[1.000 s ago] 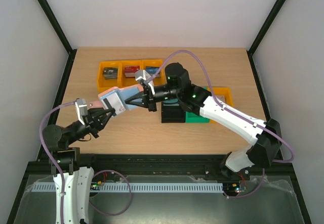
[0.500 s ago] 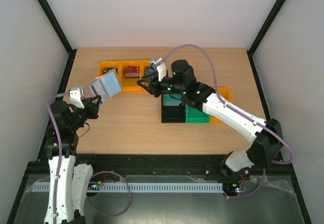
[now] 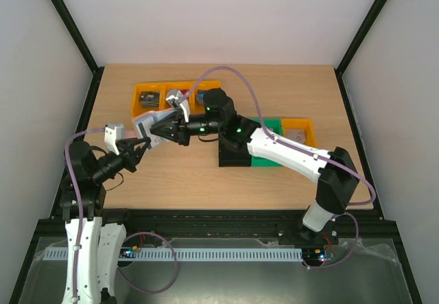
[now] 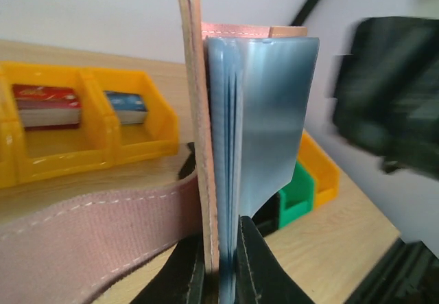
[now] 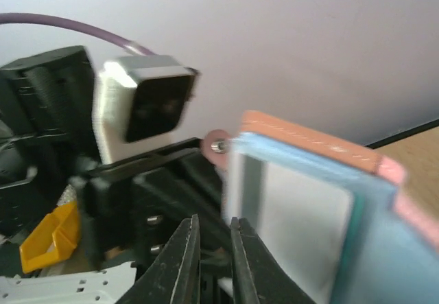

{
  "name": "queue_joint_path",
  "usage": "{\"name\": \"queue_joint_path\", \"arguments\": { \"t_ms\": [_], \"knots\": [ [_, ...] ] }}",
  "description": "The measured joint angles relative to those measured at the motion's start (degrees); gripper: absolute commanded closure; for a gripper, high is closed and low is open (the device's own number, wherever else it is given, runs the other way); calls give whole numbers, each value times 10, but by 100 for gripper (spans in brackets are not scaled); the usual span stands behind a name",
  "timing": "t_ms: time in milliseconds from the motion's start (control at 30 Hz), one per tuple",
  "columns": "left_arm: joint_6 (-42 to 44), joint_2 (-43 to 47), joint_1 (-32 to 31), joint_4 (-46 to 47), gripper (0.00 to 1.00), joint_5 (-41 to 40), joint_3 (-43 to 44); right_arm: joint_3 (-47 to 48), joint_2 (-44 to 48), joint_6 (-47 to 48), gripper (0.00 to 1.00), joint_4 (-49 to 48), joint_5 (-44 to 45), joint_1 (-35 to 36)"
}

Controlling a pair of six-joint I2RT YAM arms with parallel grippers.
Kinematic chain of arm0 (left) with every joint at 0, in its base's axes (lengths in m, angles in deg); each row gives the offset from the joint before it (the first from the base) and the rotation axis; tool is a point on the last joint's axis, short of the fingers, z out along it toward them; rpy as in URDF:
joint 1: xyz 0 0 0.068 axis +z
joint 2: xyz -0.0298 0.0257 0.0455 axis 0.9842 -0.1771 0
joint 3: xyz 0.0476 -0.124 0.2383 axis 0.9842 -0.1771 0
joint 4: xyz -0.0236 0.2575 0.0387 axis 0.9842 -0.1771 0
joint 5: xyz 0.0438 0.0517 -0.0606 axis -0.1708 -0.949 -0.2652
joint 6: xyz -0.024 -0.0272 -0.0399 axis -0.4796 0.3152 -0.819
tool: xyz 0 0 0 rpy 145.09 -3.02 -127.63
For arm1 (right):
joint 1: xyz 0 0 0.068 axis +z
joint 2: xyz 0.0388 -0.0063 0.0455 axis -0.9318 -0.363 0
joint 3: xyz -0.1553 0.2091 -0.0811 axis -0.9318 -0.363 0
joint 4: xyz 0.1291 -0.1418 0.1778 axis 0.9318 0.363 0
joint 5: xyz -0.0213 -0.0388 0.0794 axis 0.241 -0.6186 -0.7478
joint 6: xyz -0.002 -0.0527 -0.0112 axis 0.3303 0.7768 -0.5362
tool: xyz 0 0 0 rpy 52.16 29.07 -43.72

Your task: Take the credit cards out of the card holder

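Top view: light wood table (image 3: 206, 173), arm bases at near edge, both arms over its L-centre part.
R arm (image 3: 288, 149): stretched from R base across toward L, passing over black bin (image 3: 230, 156) and green bin (image 3: 267, 158).
L arm (image 3: 82, 180): bent up at L edge.
Far side: row of yellow bins (image 3: 137, 98). Red item (image 4: 44, 105) and blue item (image 4: 127, 108) in separate compartments. One more yellow bin (image 3: 302, 124) at R, just beside green.
Card holder (image 3: 142, 121): off the table, up in air over L half, between the two grippers. Edge-on in left wrist view: reddish-brown outside, pale blue pocket layers inside. Stitched pinkish flap (image 4: 89, 225) folded away to L.
Credit cards: can't separate them from pocket layers.
L gripper (image 4: 221, 249): clamped on holder's bottom edge, one finger tight each side.
R gripper (image 5: 214, 249): tips just beside holder's blue inner face. Jaws narrow, only slim gap. Can't tell if anything pinched.
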Motion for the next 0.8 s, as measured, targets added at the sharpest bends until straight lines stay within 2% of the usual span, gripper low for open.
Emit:
{"name": "queue_joint_path", "arguments": {
  "t_ms": [167,367,800],
  "knots": [
    [-17,18,0,30,98,68,0,14,-32,-33,89,-4,-8,-9],
    [-70,28,3,89,98,111,-9,-14,-2,-57,90,-38,-21,-28],
    [-106,37,3,134,98,147,-21,-39,12,-28,86,-35,-83,-44]
  ]
}}
